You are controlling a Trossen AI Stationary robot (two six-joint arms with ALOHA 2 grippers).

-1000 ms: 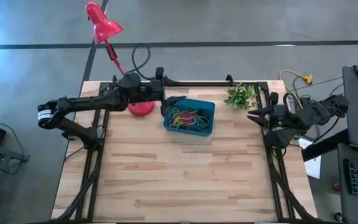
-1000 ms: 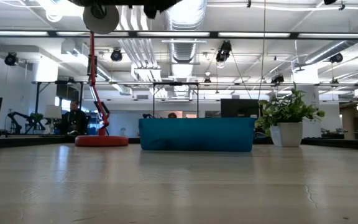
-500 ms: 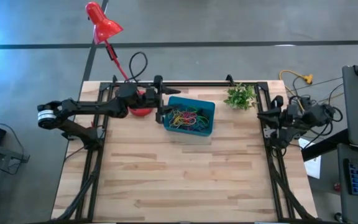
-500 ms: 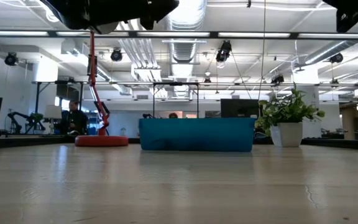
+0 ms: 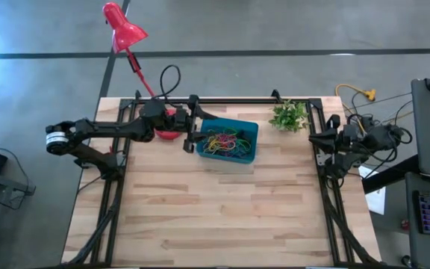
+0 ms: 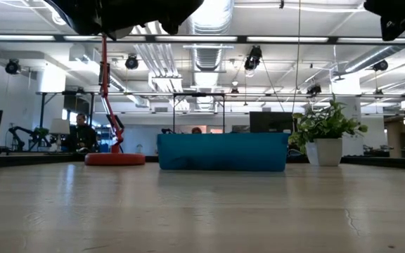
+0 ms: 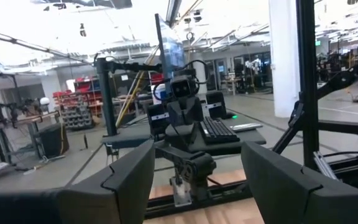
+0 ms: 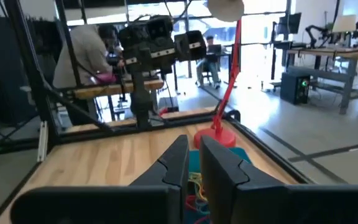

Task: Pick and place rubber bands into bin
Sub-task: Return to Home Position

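Observation:
The teal bin [image 5: 249, 129] stands on the far middle of the table, and in the low view the bin [image 6: 222, 152] shows its near wall. The rubber bands [image 5: 225, 140] lie in it as a many-coloured tangle. My left gripper [image 5: 192, 134] hangs open just off the bin's left wall, above the table; its own view shows the left gripper [image 7: 197, 180] with nothing between the wide fingers. My right gripper [image 5: 313, 139] is drawn back at the table's right edge. In its own view the right gripper [image 8: 194, 160] is shut and empty, pointing at the bin [image 8: 244, 157].
A red lamp's round base [image 5: 169, 133] stands left of the bin, partly under my left arm. A small potted plant [image 5: 288, 116] is at the far right. Black frame rails [image 5: 237, 101] run along the far and side edges. The near half of the table is bare wood [image 5: 215, 217].
My left gripper has sunk beside the bin's left wall and shifted a little toward the table's near edge. My right arm has folded back toward the table's right edge and come down. The bin and the rubber bands have not moved.

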